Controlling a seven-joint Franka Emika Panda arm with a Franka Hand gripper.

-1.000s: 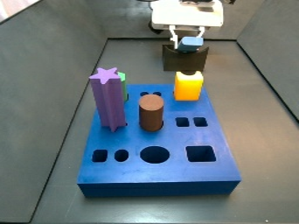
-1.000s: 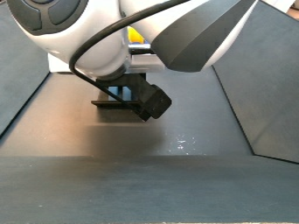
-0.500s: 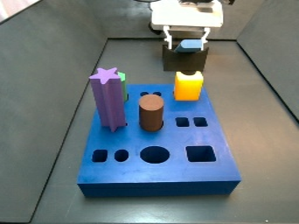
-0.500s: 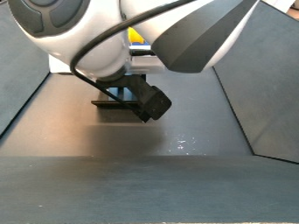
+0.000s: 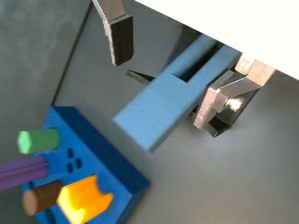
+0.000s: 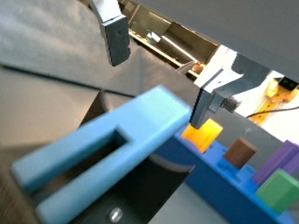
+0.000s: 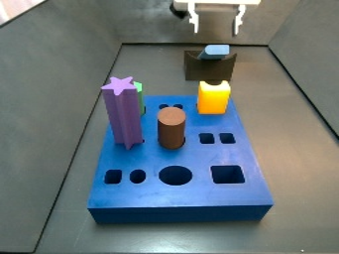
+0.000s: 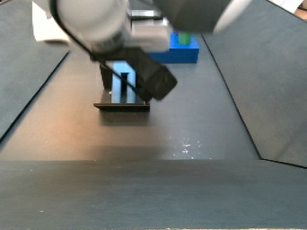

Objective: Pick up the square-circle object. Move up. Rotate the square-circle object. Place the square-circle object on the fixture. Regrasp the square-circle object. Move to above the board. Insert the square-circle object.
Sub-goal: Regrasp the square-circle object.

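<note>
The square-circle object point(image 7: 215, 50), a slim grey-blue peg, rests on the dark fixture point(image 7: 209, 66) at the back of the floor, behind the board point(image 7: 179, 164). My gripper point(image 7: 219, 14) hangs open straight above it, well clear of the peg. In both wrist views the peg point(image 5: 170, 101) point(image 6: 105, 157) lies below the gap between the two spread fingers point(image 5: 119, 35) point(image 6: 114, 39), touching neither. A side view shows the peg point(image 8: 120, 76) sitting on the fixture point(image 8: 122, 107).
On the blue board stand a purple star peg point(image 7: 123, 111), a brown cylinder point(image 7: 171, 129) and a yellow block point(image 7: 213, 96), with a green piece point(image 7: 138, 89) behind the star. Dark walls close in the floor on both sides.
The gripper has let go of the peg and risen straight up from the fixture. The peg stays on the fixture.
</note>
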